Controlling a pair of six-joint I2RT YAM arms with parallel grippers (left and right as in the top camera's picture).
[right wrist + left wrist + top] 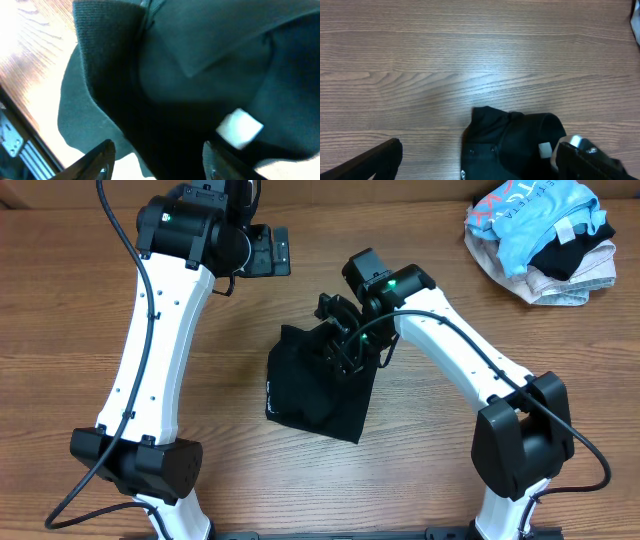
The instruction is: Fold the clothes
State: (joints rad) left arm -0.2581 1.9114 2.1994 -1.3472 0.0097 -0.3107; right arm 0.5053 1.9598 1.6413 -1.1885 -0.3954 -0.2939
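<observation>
A black garment [318, 385] lies folded in the middle of the wooden table. My right gripper [345, 345] hangs over its upper right part, jaws open, with dark cloth and a white tag [239, 128] filling the right wrist view between the fingers [157, 162]. My left gripper [268, 252] is open and empty above bare table at the back. In the left wrist view the garment [512, 145] shows near the bottom edge, between the spread fingers [480, 165].
A heap of unfolded clothes [545, 235], blue, black and pale, lies at the back right corner. The table's front edge with metal rails runs along the bottom of the overhead view.
</observation>
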